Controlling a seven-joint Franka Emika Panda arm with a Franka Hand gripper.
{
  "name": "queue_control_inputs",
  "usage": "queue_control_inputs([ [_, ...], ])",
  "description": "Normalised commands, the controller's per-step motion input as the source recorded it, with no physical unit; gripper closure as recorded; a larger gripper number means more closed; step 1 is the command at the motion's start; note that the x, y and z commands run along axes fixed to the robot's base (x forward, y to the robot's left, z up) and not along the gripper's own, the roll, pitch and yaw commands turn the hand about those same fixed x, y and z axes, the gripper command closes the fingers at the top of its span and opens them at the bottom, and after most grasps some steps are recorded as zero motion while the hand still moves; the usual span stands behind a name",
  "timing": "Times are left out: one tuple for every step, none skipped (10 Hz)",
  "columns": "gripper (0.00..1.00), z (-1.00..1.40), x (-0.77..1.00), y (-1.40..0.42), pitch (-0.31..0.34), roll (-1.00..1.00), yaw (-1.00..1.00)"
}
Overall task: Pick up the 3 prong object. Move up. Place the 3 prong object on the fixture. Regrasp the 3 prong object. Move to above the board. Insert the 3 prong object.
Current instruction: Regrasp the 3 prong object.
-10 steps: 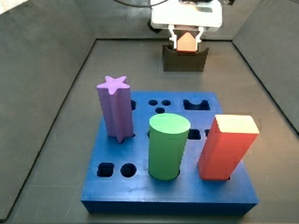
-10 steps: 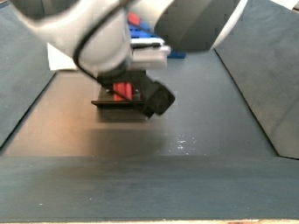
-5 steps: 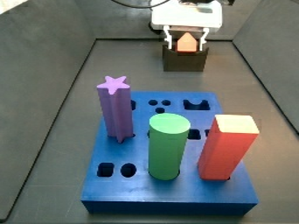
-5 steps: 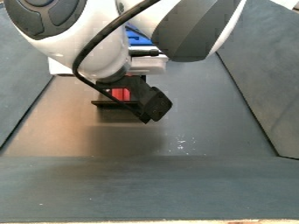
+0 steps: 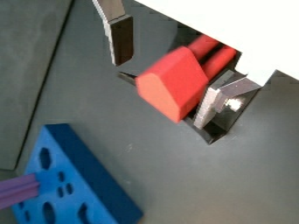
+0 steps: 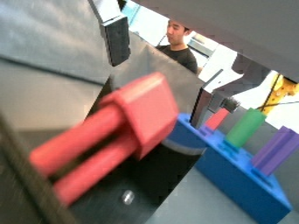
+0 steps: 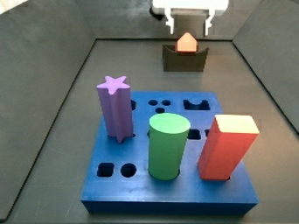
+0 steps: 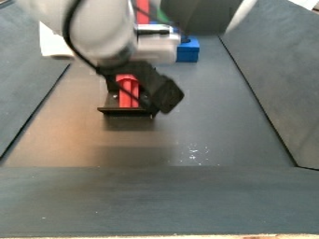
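The 3 prong object point(image 7: 186, 41) is a small red piece standing in the notch of the dark fixture point(image 7: 184, 59) at the far end of the floor. It also shows in a side view point(image 8: 129, 91) and large in both wrist views point(image 5: 176, 80) point(image 6: 117, 131). My gripper point(image 7: 187, 19) is open just above it, with a finger on each side. In a wrist view the fingers point(image 5: 121, 37) stand apart from the piece and do not touch it. The blue board point(image 7: 176, 175) lies nearer, with the purple star point(image 7: 114, 107), green cylinder point(image 7: 166, 144) and red-orange block point(image 7: 228, 144) pegs.
Dark sloping walls point(image 7: 52, 114) close in the floor on both sides. The board point(image 8: 187, 49) shows behind the arm in a side view, and the arm's bulk hides the gripper there.
The gripper has opened and risen off the 3 prong object, which stays standing in the fixture's notch.
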Motion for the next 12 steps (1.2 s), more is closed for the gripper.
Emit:
queue_control_inputs([
  [0.0, 0.92, -0.04, 0.0, 0.04, 0.06, 0.0],
  [0.0, 0.68, -0.03, 0.0, 0.053, 0.06, 0.0],
  [0.0, 0.5, -0.03, 0.0, 0.059, 0.05, 0.0],
  [0.0, 0.25, -0.03, 0.0, 0.065, 0.04, -0.01],
  [0.0, 0.84, -0.11, -0.85, 0.057, 1.0, 0.02],
  [0.0, 0.79, -0.1, -0.85, 0.057, 1.0, 0.02],
  [0.0, 0.65, -0.1, -0.72, 0.046, 1.0, 0.02],
  [0.0, 0.4, -0.11, -0.52, 0.035, 1.0, 0.02],
  [0.0, 0.18, -0.09, -0.35, 0.031, 1.0, 0.02],
  [0.0, 0.02, -0.04, -0.13, 0.028, 1.0, 0.02],
  [0.0, 0.04, -0.03, -0.03, 0.03, 1.0, 0.02],
  [0.0, 0.04, -0.02, -0.02, 0.03, 1.0, 0.02],
])
